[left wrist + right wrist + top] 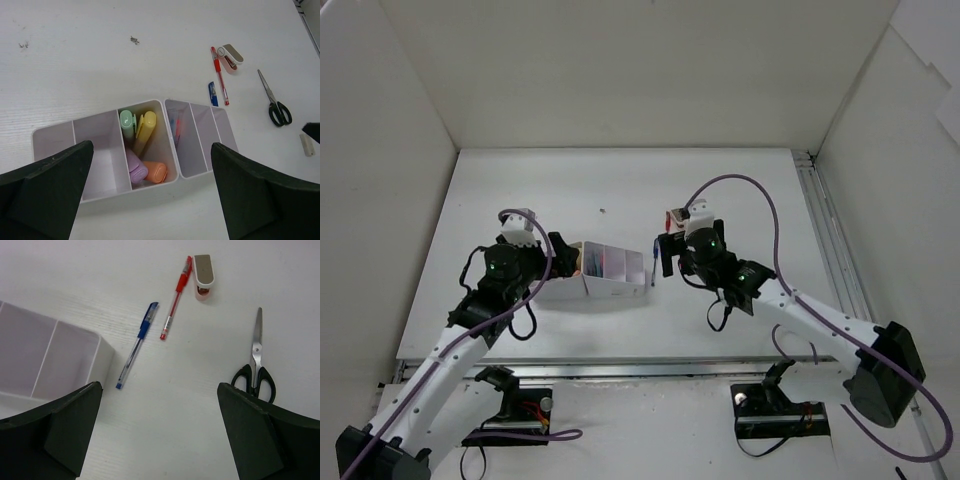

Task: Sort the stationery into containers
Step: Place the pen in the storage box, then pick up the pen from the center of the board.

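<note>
**Two Spread Hands Above the Box and the Pens**

The left hand [151, 150] is spread wide and holds nothing. Its own camera looks right down into the white box [52, 129]. In one part of the box lie a green marker [127, 122], a yellow marker [146, 127], a purple marker [135, 167] and an orange marker [156, 171]. This part sits just under the gap between the fingers. The next part holds some thin pens [175, 127]. The camera high above cannot show what is in the box nearly so well.

The right hand [160, 387] is spread wide too, and it holds nothing. It hangs over the white surface [200, 440]. Its camera shows the whole blue pen [136, 347], lying just beside the box wall. The left camera sees only the top of that pen. The red pen [175, 297] lies near it, farther from the hand. The scissors [256, 360] lie close to the other finger. A small pale eraser [307, 144] shows only in the left camera.
</note>
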Robot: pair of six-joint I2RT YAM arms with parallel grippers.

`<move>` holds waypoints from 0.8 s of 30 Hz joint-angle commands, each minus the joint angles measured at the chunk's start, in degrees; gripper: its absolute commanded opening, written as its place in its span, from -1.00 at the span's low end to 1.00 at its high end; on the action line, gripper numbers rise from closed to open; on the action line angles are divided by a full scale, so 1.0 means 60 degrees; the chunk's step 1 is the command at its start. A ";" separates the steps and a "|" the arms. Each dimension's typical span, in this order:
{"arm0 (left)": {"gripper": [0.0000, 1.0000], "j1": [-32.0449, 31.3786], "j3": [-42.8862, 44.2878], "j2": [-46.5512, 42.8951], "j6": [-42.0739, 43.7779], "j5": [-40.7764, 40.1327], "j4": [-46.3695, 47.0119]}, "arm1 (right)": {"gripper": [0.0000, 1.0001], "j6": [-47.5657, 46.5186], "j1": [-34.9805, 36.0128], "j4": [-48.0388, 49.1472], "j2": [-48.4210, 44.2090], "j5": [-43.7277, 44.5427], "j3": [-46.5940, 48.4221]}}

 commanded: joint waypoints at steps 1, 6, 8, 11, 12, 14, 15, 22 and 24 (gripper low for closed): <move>0.99 -0.0046 0.1035 -0.0448 -0.0083 -0.0550 -0.0909 | 0.96 0.1008 -0.0678 -0.0169 0.1062 0.0306 0.1184; 0.99 -0.0046 0.1359 -0.0741 0.0005 -0.1002 -0.1557 | 0.96 0.1683 -0.1339 -0.0801 0.3387 -0.0059 0.2242; 0.99 -0.0046 0.1374 -0.0800 -0.0025 -0.1049 -0.1645 | 0.81 0.1887 -0.1691 -0.0815 0.4137 -0.0470 0.2827; 0.99 -0.0046 0.1345 -0.0829 -0.0010 -0.1210 -0.1602 | 0.35 0.2092 -0.2233 -0.0903 0.5544 -0.1480 0.3647; 0.99 -0.0046 0.1330 -0.0829 0.0033 -0.1326 -0.1573 | 0.24 0.2094 -0.2321 -0.0903 0.6098 -0.1743 0.3823; 0.99 -0.0046 0.1271 -0.0713 0.0063 -0.1313 -0.1543 | 0.11 0.2123 -0.2351 -0.0918 0.6570 -0.1790 0.4307; 0.99 -0.0046 0.1257 -0.0683 0.0063 -0.1255 -0.1514 | 0.05 0.2094 -0.2293 -0.0932 0.6979 -0.1935 0.4599; 0.99 -0.0046 0.1359 -0.0302 0.0136 -0.1152 -0.1397 | 0.01 0.2182 -0.2336 -0.0976 0.7642 -0.1951 0.4939; 0.99 -0.0046 0.1374 -0.0214 0.0137 -0.1137 -0.1397 | -0.01 0.2167 -0.2322 -0.0977 0.7657 -0.1660 0.4939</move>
